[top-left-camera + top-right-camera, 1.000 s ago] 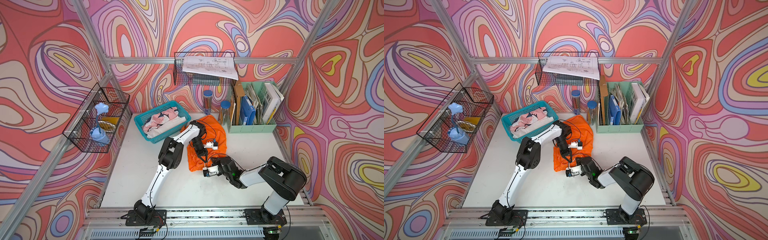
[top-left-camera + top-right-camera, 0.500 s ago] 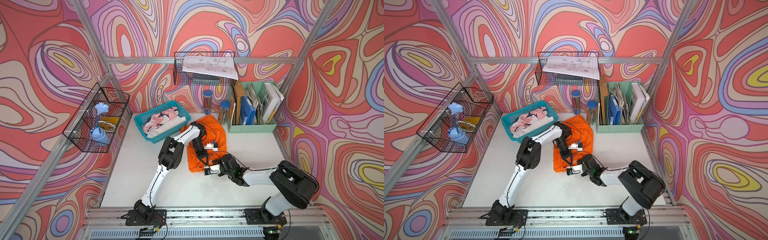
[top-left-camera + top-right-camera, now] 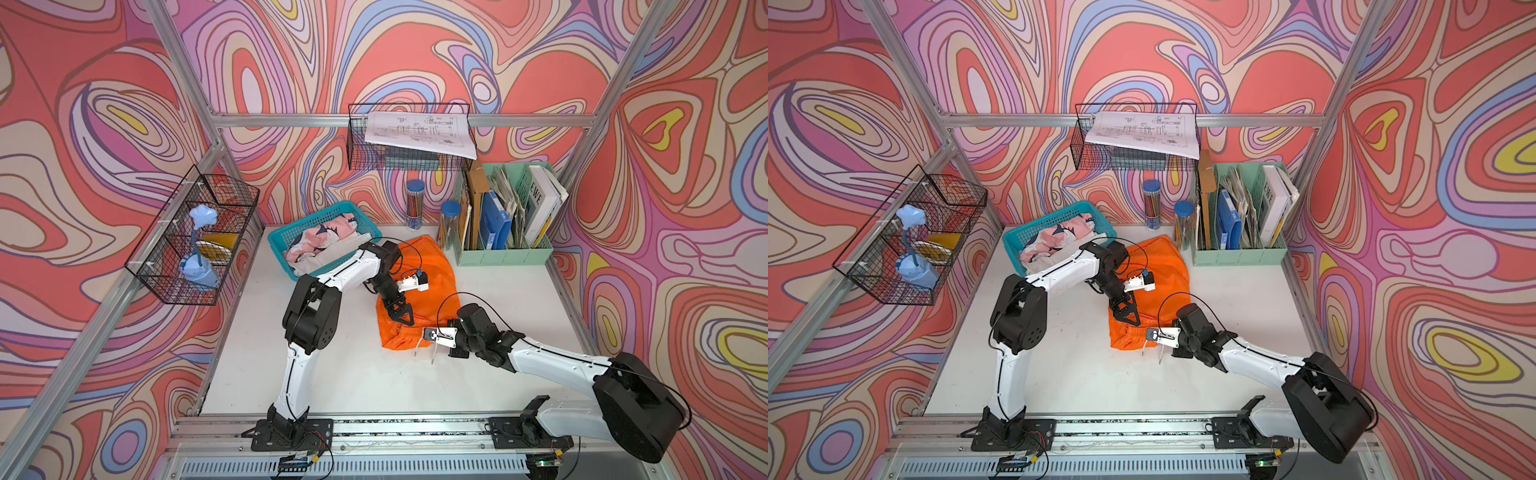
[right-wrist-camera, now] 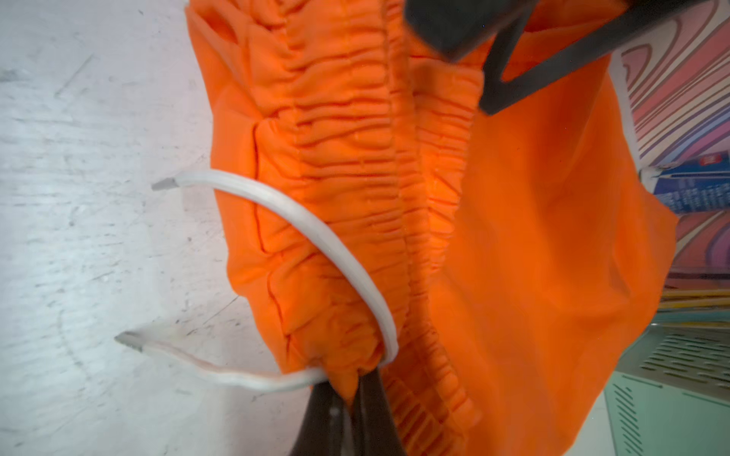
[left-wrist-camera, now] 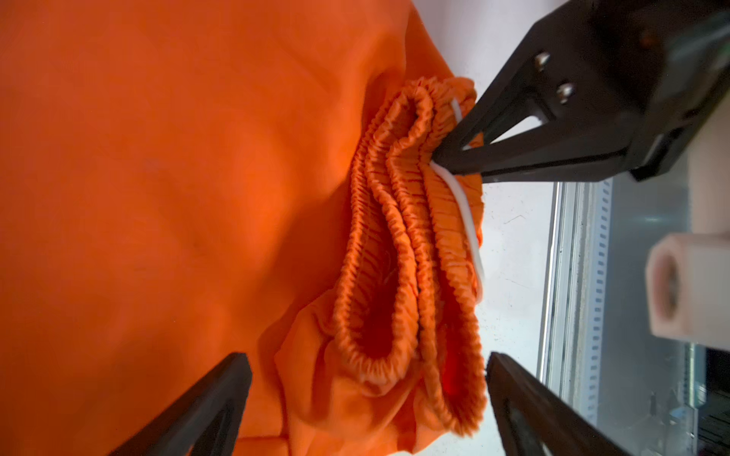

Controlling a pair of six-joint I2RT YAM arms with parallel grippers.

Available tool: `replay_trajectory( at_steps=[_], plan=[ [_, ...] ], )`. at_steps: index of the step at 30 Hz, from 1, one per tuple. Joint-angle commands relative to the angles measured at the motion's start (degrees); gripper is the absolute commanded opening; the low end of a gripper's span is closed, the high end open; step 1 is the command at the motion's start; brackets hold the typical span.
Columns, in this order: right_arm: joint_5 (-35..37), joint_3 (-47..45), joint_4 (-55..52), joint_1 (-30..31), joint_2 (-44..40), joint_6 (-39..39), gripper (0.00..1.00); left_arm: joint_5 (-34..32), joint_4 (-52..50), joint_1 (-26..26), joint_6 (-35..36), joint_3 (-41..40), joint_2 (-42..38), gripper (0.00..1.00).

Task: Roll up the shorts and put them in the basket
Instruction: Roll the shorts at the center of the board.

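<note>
Right tool [image 4: 357, 381] is clamped on the waistband [image 5: 395, 221] of the shorts [image 3: 432, 266], beside the drawstring [image 4: 316, 237]. Left tool [image 5: 367, 367] stands wide open just over the bunched band, gripping nothing. Shorts lie mid-counter [image 3: 374, 374], legs spread flat beyond. Rolling seems barely begun: next, the left tool likely must close on the band so both can turn it over toward the legs.

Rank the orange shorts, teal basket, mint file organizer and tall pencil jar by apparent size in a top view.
1. mint file organizer, files included.
2. the shorts and teal basket: too alike to rank; the left arm covers part of each.
3. tall pencil jar.
</note>
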Motion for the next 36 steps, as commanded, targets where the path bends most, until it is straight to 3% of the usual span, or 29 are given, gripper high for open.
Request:
replay_trajectory(
  at_steps=[1, 6, 10, 14, 20, 24, 32, 36],
  plan=[
    [-6.63, 2.86, -5.68, -2.13, -0.04, 5.29, 0.00, -0.32, 13.15, 3.10, -6.20, -6.81, -8.69, 0.98],
    [-11.87, 9.89, -13.48, -4.38, 4.07, 8.92, 0.00, -6.46, 35.84, 4.34, -12.26, -25.77, -26.19, 0.98],
    [-18.82, 17.53, -22.69, -6.81, 9.21, 11.83, 0.00, -11.65, 40.31, 2.62, -12.71, -31.68, -34.65, 0.99],
    [-23.51, 23.28, -30.67, -7.53, 14.29, 12.24, 0.00, -19.10, 39.41, -3.83, -9.21, -34.58, -39.45, 0.98],
    [-31.84, 34.05, -42.91, -10.76, 24.56, 16.14, 0.00, -28.22, 41.31, -12.54, -4.35, -42.06, -42.32, 0.98],
    [-34.94, 38.47, -47.60, -12.06, 31.58, 18.47, 0.00, -38.09, 45.07, -17.68, -1.30, -46.84, -40.70, 0.99],
    [-37.45, 42.73, -51.86, -14.07, 37.93, 20.74, 0.00, -45.82, 60.42, -20.92, 2.47, -53.78, -36.95, 0.98],
    [-38.54, 44.87, -54.16, -14.73, 40.88, 21.33, 0.00, -46.65, 64.05, -21.55, 5.85, -54.41, -34.24, 0.99]
  ],
)
